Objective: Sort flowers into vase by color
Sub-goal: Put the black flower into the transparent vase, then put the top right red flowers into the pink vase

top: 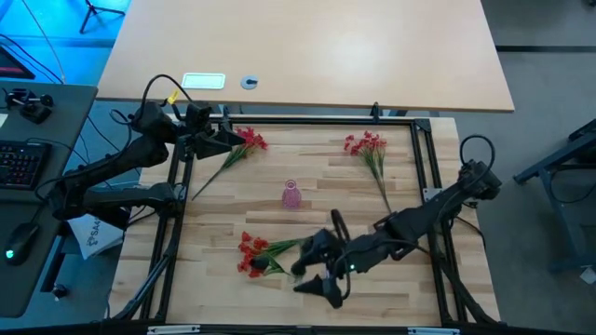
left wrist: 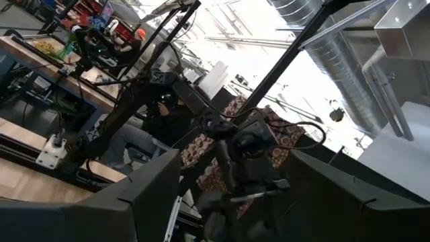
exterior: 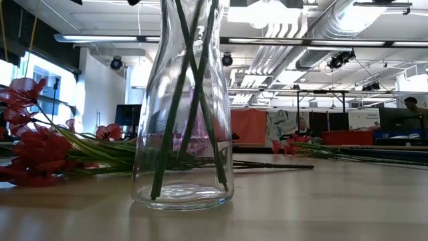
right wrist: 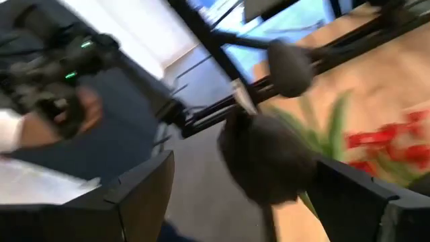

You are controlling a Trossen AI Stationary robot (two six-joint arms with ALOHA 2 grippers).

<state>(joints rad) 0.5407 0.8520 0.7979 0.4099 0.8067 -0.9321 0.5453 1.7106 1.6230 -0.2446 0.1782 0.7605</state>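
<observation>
While three bunches of red flowers remain outside any vase, one (top: 251, 253) lies on the worktop (top: 400, 288) at lower left of the high view, another (top: 370, 149) lies at upper right, and the third (top: 250, 141) sits at upper left, its stalk running down-left from the left gripper (top: 226, 140), whose fingers are not holding it. Near the centre of that view stands a small pink vase (top: 291, 194). Filling the middle of the low view, a clear glass vase (exterior: 182, 107) holds several green stalks (exterior: 194, 80); their blooms are cut off by the frame's top. At lower centre of the high view the right gripper (top: 317, 268) hangs just beside the lower-left bunch; its wrist view shows a blurred dark bloom (right wrist: 269, 158) between the fingers (right wrist: 144, 191), though I cannot tell whether they grip it.
</observation>
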